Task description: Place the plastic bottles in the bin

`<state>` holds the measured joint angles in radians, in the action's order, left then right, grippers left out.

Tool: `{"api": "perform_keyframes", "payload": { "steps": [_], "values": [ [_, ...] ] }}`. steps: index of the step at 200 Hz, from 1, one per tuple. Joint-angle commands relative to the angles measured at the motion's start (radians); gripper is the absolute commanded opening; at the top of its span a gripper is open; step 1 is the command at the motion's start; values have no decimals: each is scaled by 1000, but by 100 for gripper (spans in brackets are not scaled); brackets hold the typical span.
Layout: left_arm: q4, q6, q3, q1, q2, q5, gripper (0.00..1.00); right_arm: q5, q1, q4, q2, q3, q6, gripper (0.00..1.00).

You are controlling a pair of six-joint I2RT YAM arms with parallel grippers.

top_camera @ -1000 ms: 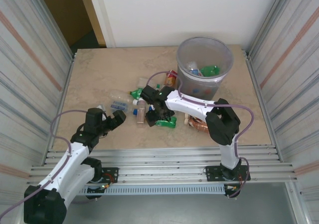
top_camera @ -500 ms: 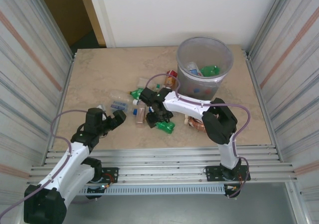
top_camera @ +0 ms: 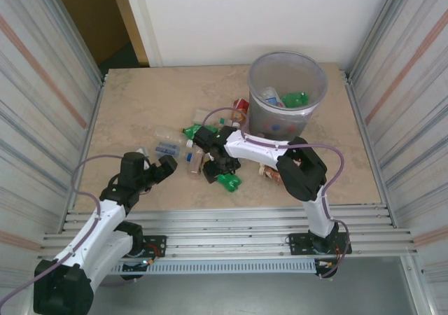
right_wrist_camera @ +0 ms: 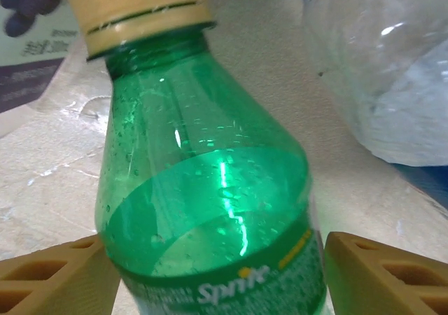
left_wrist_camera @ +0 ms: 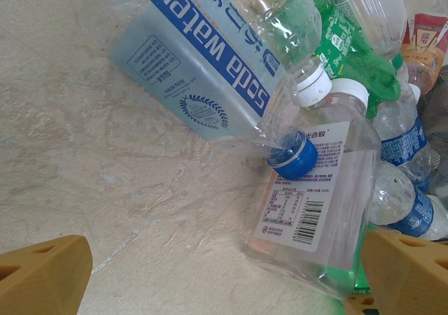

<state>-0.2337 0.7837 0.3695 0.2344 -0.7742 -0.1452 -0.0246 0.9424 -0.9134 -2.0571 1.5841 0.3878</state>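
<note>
A pile of plastic bottles [top_camera: 199, 136] lies mid-table, left of the bin [top_camera: 280, 124], which holds a few bottles. My right gripper [top_camera: 213, 166] is low at the pile's near side. In the right wrist view a green Sprite bottle [right_wrist_camera: 203, 175] with a tan cap fills the space between its fingers [right_wrist_camera: 56, 276], and the right gripper [right_wrist_camera: 220, 276] is part open around it. That green bottle [top_camera: 229, 181] lies near the table surface. My left gripper [top_camera: 162, 166] [left_wrist_camera: 224, 273] stands open, facing a soda water bottle [left_wrist_camera: 203, 56] and a clear white-labelled bottle [left_wrist_camera: 315, 189] whose base reaches between its fingertips.
A brown-labelled bottle [top_camera: 275, 173] lies right of the right arm's forearm. Corrugated metal walls [top_camera: 42, 98] close in both sides. Metal rails [top_camera: 224, 220] run along the near table edge. Bare table lies at the far left [top_camera: 140, 98].
My right gripper has moved lower, its jaws narrowing round the green bottle, which shifted with it. The left arm has stayed put.
</note>
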Motion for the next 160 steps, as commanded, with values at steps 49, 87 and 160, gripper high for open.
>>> {"api": "perform_keyframes", "payload": {
  "steps": [49,87,160],
  "values": [
    [9,2,-12,-8,-5,12,99,13,7,-6,-47,16,20,77],
    [13,2,-13,-10,-7,14,99,18,9,-3,-68,22,23,74],
    [10,3,-18,-9,-4,18,99,8,13,-5,-79,28,31,58]
  ]
}}
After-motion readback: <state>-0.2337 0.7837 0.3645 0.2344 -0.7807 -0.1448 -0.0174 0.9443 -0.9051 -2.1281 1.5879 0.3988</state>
